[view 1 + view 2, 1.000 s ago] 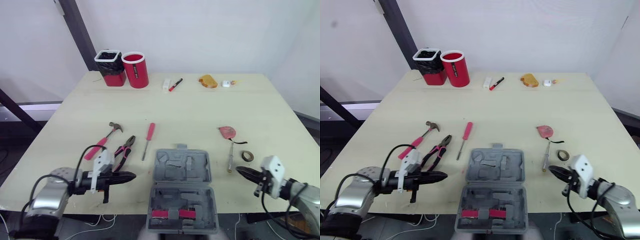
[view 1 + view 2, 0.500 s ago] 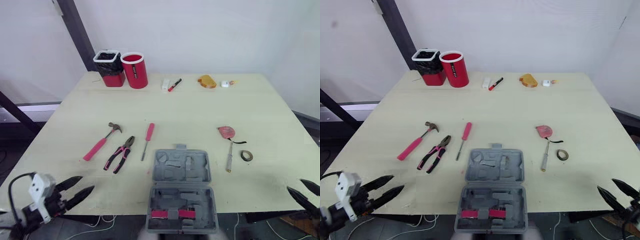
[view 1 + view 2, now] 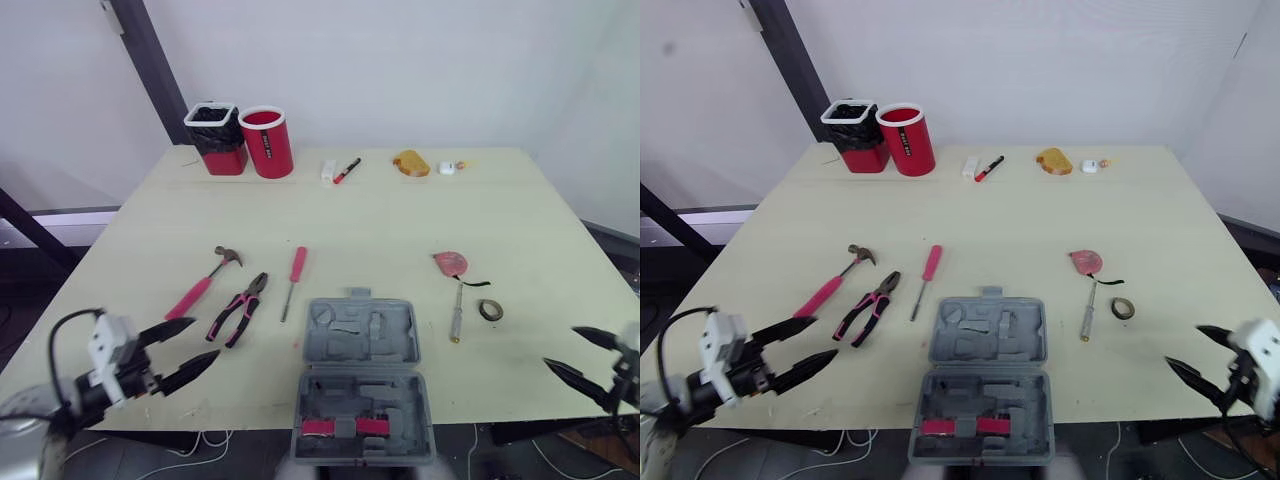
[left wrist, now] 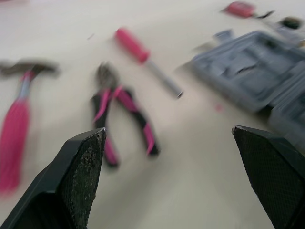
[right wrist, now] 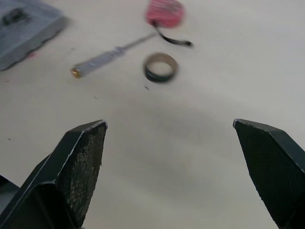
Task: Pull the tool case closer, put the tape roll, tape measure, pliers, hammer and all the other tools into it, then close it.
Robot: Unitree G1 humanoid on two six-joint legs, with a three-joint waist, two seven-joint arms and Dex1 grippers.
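Observation:
The grey tool case [image 3: 365, 340] lies open at the table's front edge, with a pink item in its near half. To its left lie the pink-handled hammer [image 3: 205, 283], the pliers [image 3: 240, 308] and a red screwdriver [image 3: 293, 280]. To its right are the red tape measure [image 3: 450, 263], a silver screwdriver [image 3: 458, 313] and the tape roll [image 3: 490, 310]. My left gripper [image 3: 200, 340] is open and empty at the front left edge, just short of the pliers [image 4: 126, 112]. At the front right edge my right gripper [image 3: 562, 347] is open and empty, pointing toward the tape roll [image 5: 161, 67].
A red cup [image 3: 268, 142] and a black-lined bin [image 3: 218, 138] stand at the table's far left. A marker [image 3: 343, 170], an orange object [image 3: 412, 162] and a small white item [image 3: 447, 168] lie along the far edge. Bare tabletop lies between the tools and those items.
Both grippers have opened from shut. Both arms drew back off the table's front edge, then came in again toward its corners. The tools and case have not moved.

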